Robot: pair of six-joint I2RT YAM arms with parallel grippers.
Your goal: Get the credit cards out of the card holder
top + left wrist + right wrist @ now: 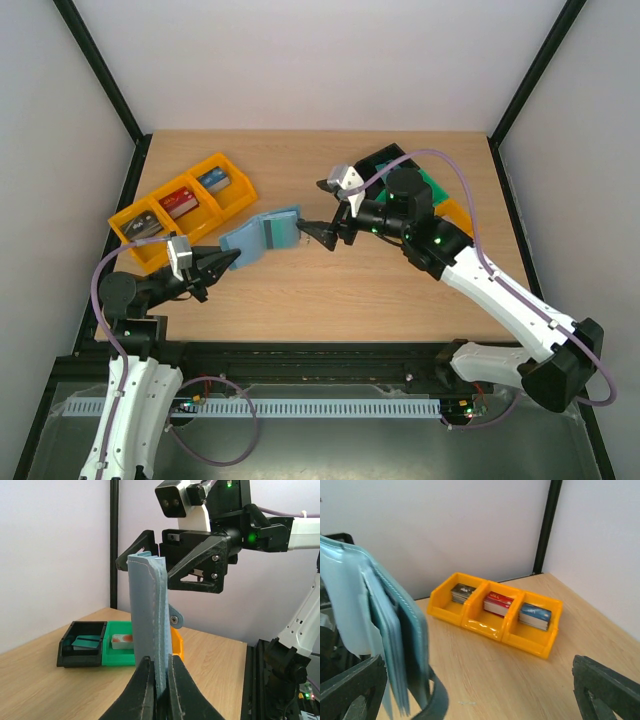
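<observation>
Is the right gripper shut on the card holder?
No, the right gripper stands wide open; only the left gripper pinches the card holder.

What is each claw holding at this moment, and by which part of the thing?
The left claw pinches the card holder by the edge at one end. The right claw is open near the other end and holds nothing.

card holder (262, 238) above table (350, 290), right of trays (236, 197)

card holder (350, 595): blurred, cut by left edge | right gripper (479, 670) fingers (605, 690): cut by bottom edge | blocks (180, 203): labels unreadable
</observation>
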